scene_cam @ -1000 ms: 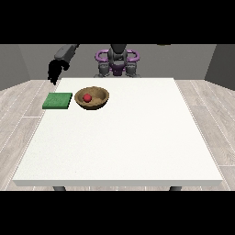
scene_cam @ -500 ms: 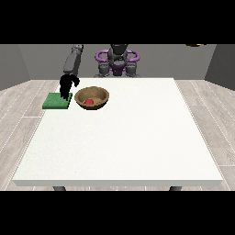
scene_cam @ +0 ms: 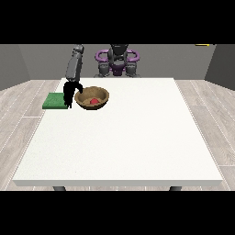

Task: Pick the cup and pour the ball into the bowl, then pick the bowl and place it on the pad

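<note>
Front view shows us our hand at the view's left [scene_cam: 70, 93] hanging down at the far left part of the white table [scene_cam: 137, 147], between the green pad [scene_cam: 55, 100] and the brown bowl [scene_cam: 92, 97]. The bowl rests on the table just beside the hand, on the side towards the view's right, and the red ball [scene_cam: 94, 100] already lies inside it. The pad lies flat just on the hand's other side, towards the view's left, close to the table's edge.

We judge that the pouring is done and that taking hold of the bowl is the step in hand. The coming move turns on this: the bowl's near rim sits right at the hand, and the pad is a short way across from it, so the carry runs sideways towards the view's left. Our fingers are spread apart. We see no cup and no second hand.
</note>
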You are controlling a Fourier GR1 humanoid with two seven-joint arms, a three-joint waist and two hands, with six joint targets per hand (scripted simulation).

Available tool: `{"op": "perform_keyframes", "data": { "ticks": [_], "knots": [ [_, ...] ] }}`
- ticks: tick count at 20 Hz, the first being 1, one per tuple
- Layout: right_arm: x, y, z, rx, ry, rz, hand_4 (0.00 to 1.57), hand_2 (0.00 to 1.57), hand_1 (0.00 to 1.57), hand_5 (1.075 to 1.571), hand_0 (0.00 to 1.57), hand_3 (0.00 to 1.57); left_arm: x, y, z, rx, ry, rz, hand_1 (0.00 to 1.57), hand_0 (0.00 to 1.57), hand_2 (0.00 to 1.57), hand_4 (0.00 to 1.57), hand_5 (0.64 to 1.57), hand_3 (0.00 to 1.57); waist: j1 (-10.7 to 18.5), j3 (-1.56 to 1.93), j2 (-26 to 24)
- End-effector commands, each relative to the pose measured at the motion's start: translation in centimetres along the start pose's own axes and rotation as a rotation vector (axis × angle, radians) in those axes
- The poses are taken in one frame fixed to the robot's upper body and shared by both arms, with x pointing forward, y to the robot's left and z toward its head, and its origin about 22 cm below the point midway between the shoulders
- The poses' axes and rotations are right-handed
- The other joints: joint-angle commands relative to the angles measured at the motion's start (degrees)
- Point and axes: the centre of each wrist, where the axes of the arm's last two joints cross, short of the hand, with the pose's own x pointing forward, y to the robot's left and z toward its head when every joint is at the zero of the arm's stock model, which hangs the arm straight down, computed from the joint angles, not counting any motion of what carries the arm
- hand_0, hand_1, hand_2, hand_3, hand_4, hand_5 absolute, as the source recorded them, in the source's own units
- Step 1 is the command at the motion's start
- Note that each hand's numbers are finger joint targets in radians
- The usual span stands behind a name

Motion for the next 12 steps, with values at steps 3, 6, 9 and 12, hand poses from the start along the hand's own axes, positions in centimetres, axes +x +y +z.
{"op": "perform_keyframes", "data": {
  "ticks": [3,6,9,12],
  "knots": [
    [0.7,-0.2,-1.6,0.015,-0.051,-0.01,0.5,0.0,0.0,1.551,0.0,0.0,2.7,1.5,0.7,-0.002,-0.068,-0.013,0.0,0.0,0.0,1.02,1.536,0.0,-0.11,0.02,3.99],
    [0.9,1.5,-2.2,0.022,-0.077,-0.018,0.47,0.0,0.0,1.548,0.0,0.0,3.0,3.3,1.1,0.013,-0.083,-0.016,0.0,0.0,0.0,1.01,1.539,0.0,0.27,-0.01,5.53],
    [-0.3,0.3,-1.0,-0.002,-0.073,0.009,0.45,0.0,0.0,1.547,0.0,0.0,2.7,1.9,1.4,-0.002,-0.092,-0.008,0.0,0.0,0.0,1.02,1.536,0.0,0.99,0.03,5.75],
    [-0.8,2.8,-1.3,0.019,-0.054,-0.022,0.44,0.0,0.0,1.547,0.0,0.0,2.2,2.4,1.6,-0.001,-0.078,0.011,0.0,0.0,0.0,1.02,1.536,0.0,0.73,-0.01,4.36]
  ]
}}
